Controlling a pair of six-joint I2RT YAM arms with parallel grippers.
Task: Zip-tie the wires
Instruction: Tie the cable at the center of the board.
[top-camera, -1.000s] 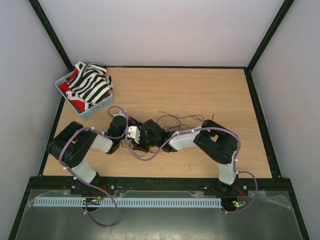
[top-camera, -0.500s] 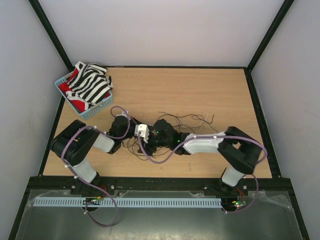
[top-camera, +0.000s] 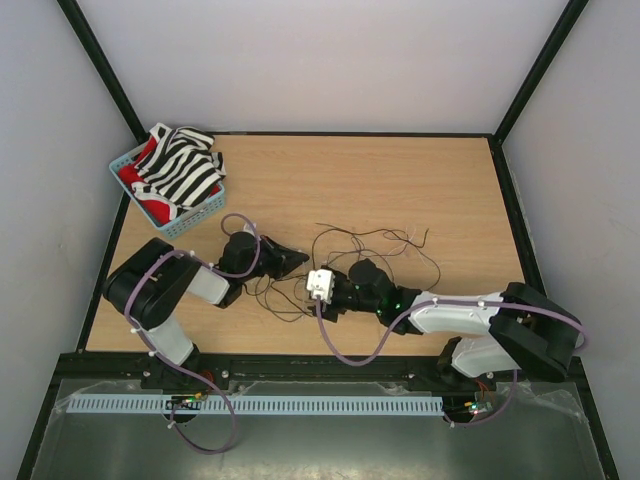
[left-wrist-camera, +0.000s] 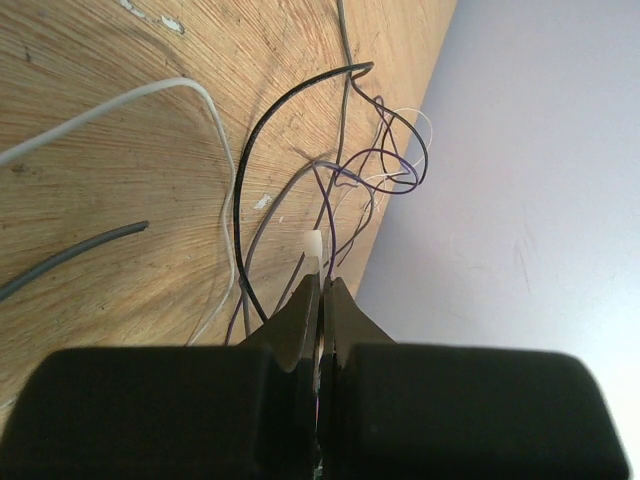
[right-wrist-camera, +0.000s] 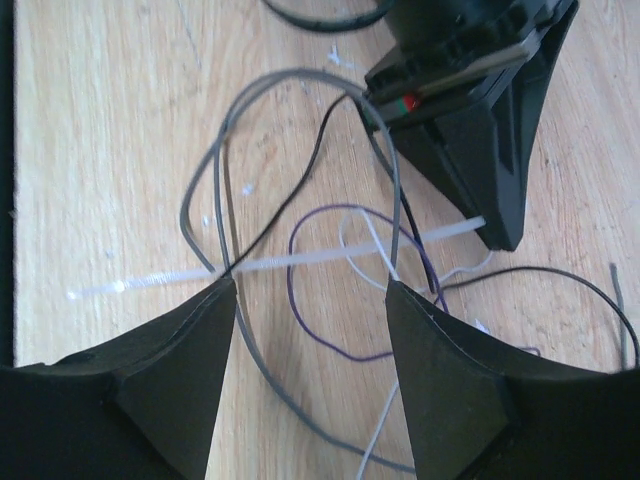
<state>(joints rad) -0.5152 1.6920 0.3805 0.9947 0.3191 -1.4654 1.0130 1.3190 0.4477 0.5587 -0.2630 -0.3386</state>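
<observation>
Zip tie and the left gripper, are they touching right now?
Touching. In the right wrist view, one end of the zip tie runs into the shut tip of the left gripper.

Table (top-camera: 400, 190) — grained wood, zip tie (right-wrist-camera: 300, 258) — translucent plastic

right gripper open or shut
Open. The right gripper has its fingers wide apart, wires lying free in the gap, nothing clamped.

Wooden table (top-camera: 400, 180) with wires (top-camera: 370, 237), basket (top-camera: 186, 226)
</observation>
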